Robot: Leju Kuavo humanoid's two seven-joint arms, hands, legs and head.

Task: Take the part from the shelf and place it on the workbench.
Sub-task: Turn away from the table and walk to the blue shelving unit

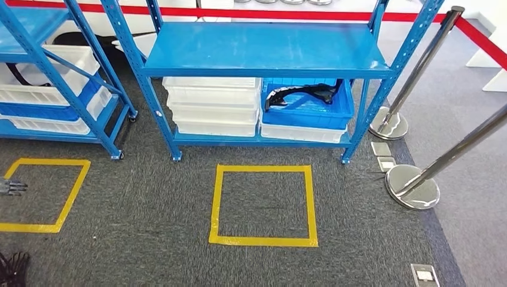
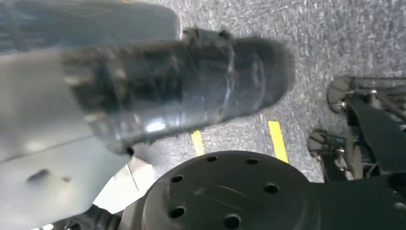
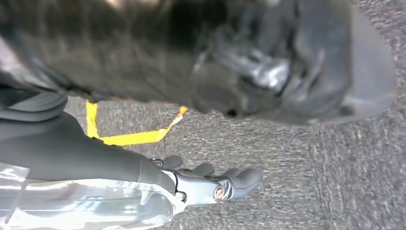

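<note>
At the lower left edge of the head view, dark fingertips of the left hand [image 1: 12, 186] poke in over the grey speckled carpet [image 1: 149, 239], beside the yellow tape square at the left edge [image 1: 75, 185]; too little of it shows to tell whether it is open or closed, and the left wrist view is a close blur of that hand's dark thumb [image 2: 182, 86]. In the right wrist view the right hand [image 3: 215, 184] hangs above the carpet with its dark fingers loosely curled and apart, nothing in them. At the lower middle of the head view lies a second yellow tape square [image 1: 263, 241] on the carpet. Just beyond it stands the blue metal shelf rack [image 1: 263, 51]. On its lower level, left, sits a stack of white plastic bins [image 1: 212, 104]; to the right, a blue plastic crate [image 1: 311, 113] rests on another white bin, and the black curved part [image 1: 299, 92] lies inside that crate. To the right stand two chrome stanchion posts [image 1: 412, 185] on round bases. At the upper left a second blue shelf rack [image 1: 36, 60] holds white and blue bins. A red barrier band [image 1: 299, 14] runs across the top of the frame.
</note>
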